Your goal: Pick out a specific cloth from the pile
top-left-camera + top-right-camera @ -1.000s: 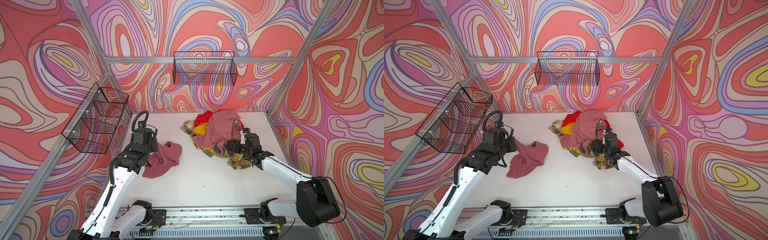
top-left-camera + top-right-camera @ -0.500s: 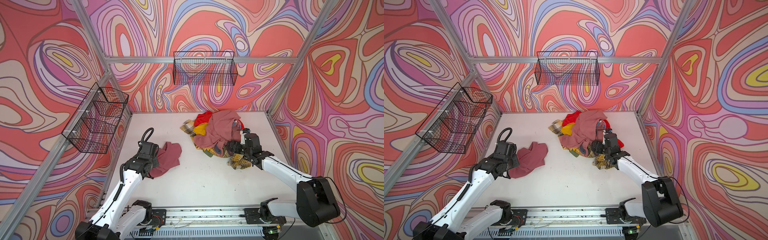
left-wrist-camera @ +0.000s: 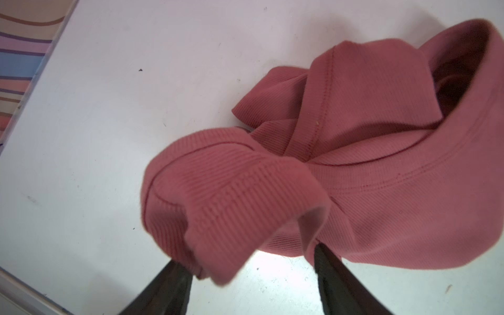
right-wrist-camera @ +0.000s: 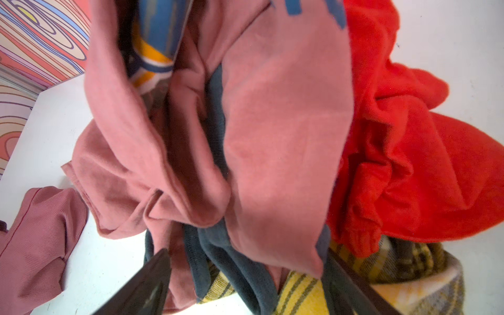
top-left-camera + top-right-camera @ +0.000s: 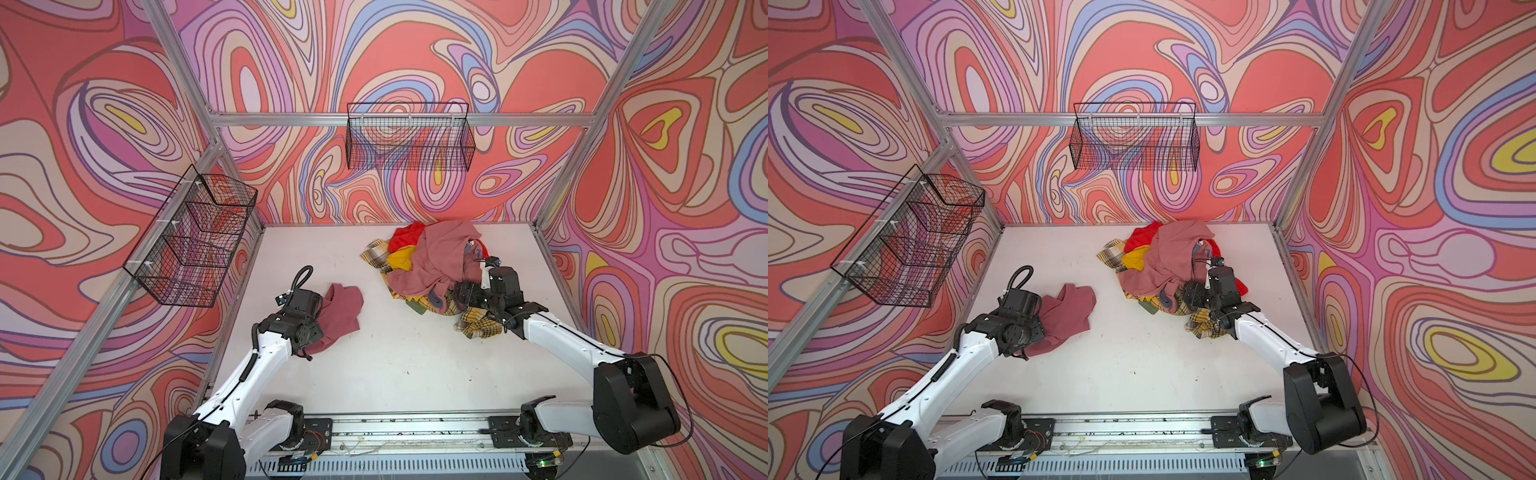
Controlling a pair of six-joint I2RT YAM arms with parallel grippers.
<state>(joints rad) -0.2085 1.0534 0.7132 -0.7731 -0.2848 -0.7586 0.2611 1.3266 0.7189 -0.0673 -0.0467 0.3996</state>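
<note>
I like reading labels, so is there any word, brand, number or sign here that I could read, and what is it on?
No text here can be read.
Blue print on the pink garment: cut off at the picture's edge, unreadable.
Cloth and the rest of the pile: no lettering shows.

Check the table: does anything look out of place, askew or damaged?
One ribbed dusty-pink cloth lies crumpled by itself on the white table, apart from the garment pile. Nothing looks spilled or damaged.
</note>
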